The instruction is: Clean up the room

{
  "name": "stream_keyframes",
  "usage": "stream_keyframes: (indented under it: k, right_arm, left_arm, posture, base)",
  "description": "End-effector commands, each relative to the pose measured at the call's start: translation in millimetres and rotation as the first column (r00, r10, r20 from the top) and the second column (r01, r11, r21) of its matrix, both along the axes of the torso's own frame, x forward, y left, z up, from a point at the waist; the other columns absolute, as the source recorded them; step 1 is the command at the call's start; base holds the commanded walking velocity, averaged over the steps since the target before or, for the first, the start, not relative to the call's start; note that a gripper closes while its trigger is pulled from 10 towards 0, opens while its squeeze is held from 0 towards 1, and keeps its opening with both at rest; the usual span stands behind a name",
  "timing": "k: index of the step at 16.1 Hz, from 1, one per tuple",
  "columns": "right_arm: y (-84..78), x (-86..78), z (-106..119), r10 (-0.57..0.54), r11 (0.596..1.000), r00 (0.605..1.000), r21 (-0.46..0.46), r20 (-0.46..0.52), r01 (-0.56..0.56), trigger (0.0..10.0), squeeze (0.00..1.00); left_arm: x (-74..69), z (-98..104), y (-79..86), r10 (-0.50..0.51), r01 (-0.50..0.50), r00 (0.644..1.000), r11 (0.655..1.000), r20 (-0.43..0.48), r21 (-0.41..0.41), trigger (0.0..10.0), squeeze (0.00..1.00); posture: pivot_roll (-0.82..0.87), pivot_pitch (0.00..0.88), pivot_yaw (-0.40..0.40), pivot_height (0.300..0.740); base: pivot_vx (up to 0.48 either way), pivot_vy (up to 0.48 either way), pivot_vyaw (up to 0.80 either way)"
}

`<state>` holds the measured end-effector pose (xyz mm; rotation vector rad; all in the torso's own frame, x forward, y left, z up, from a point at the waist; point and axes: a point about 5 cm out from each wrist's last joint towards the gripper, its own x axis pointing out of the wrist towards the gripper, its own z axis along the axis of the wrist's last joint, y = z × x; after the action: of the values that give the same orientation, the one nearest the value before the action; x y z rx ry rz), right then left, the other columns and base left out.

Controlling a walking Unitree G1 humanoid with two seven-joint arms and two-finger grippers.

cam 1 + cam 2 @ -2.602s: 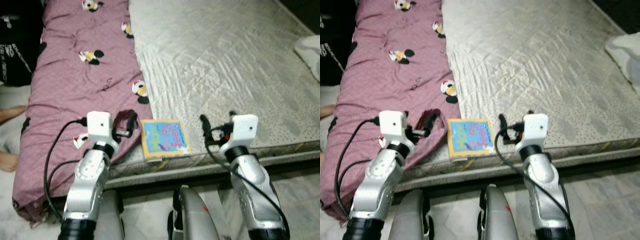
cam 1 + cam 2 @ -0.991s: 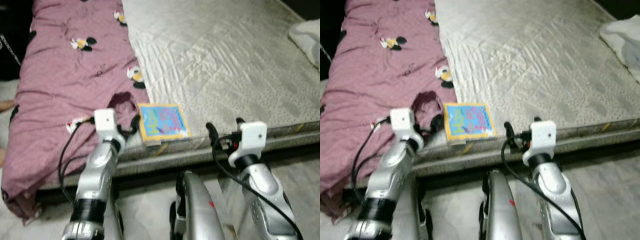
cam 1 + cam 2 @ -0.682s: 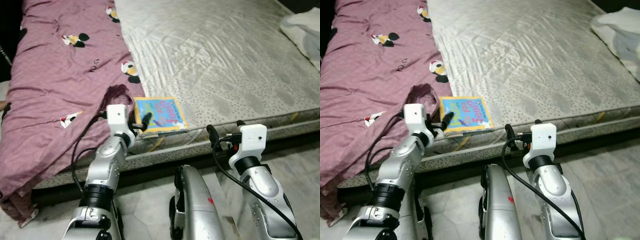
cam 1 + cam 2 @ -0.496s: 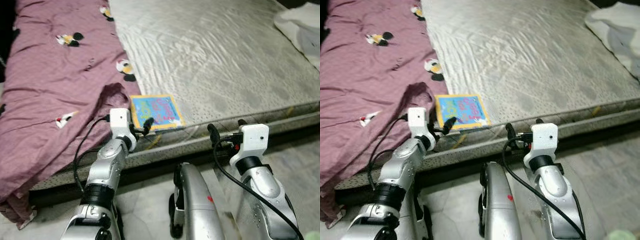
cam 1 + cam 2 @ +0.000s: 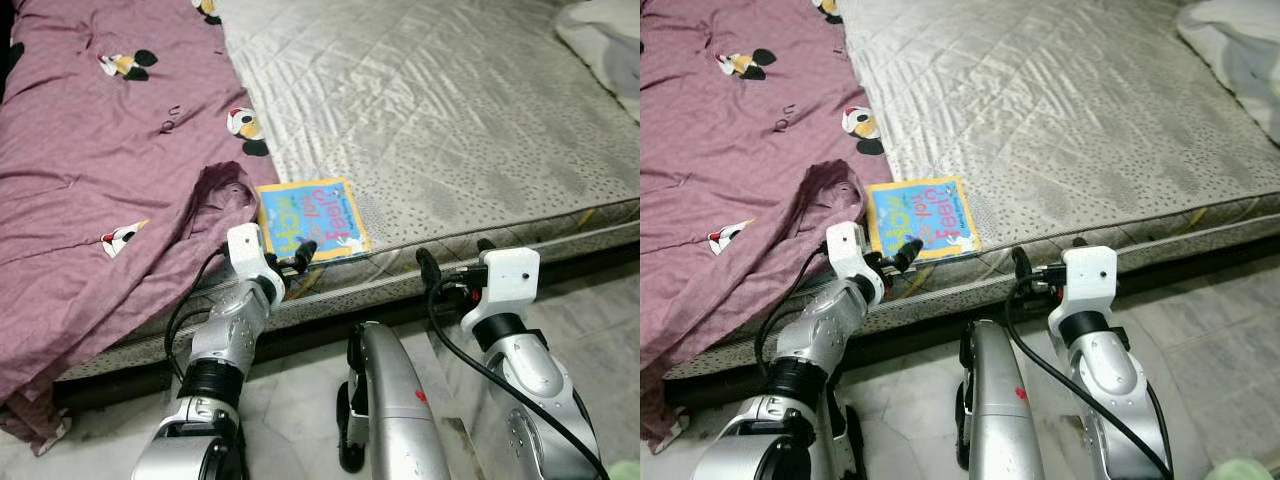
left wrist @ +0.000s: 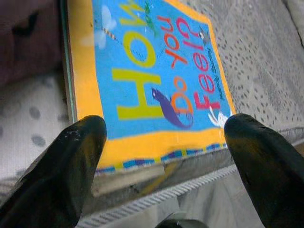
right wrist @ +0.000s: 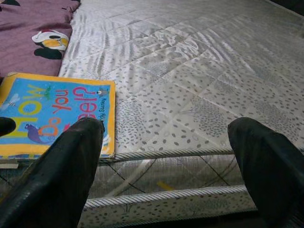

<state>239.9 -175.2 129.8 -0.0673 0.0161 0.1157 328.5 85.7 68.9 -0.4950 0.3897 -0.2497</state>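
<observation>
Left gripper (image 5: 291, 257) lines up on the picture book (image 5: 312, 218)
Fingers spread wide, book's near edge dead ahead on the mattress (image 5: 480, 130); right gripper (image 5: 452, 262), also open, sits farther off.

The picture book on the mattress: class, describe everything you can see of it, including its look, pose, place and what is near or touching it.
The picture book is a thin square book with a blue cover, a yellow border and the colourful title "How Do You Feel?". It lies flat and closed, cover up, at the near edge of the grey quilted mattress, right beside the mauve blanket. The left gripper is open, its fingers straddling the book's near edge without clamping it.
</observation>
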Motion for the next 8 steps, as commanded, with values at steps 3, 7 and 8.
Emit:
stream_keyframes:
  k: [3,7,8]
  right_arm:
    - [-0.5,-0.1,0,-0.007,1.0,1.0,-0.009,-0.002,0.007,10.0,0.0]
    - [0.6,2.1,0,-0.006,1.0,1.0,-0.005,0.002,0.006,10.0,0.0]
    - [0.3,3.2,1,-0.006,1.0,1.0,-0.005,0.004,0.007,10.0,0.0]
  left_arm:
    - [2.8,4,0.0,0.003,-0.003,1.0,1.0,0.015,-0.012,10.0,0.0]
    - [6.9,18,9.4,0.065,-0.064,0.993,0.998,0.101,-0.018,10.0,0.0]
    - [6.1,21,11.3,0.101,-0.097,0.989,0.994,0.104,-0.04,10.0,0.0]
  posture:
    - [-0.14,0.203,-0.065,0.536]
    - [-0.13,0.193,-0.061,0.536]
    - [-0.12,0.189,-0.06,0.536]
  base:
    - [0.0,0.0,0.0]
    - [0.0,0.0,0.0]
    - [0.0,0.0,0.0]
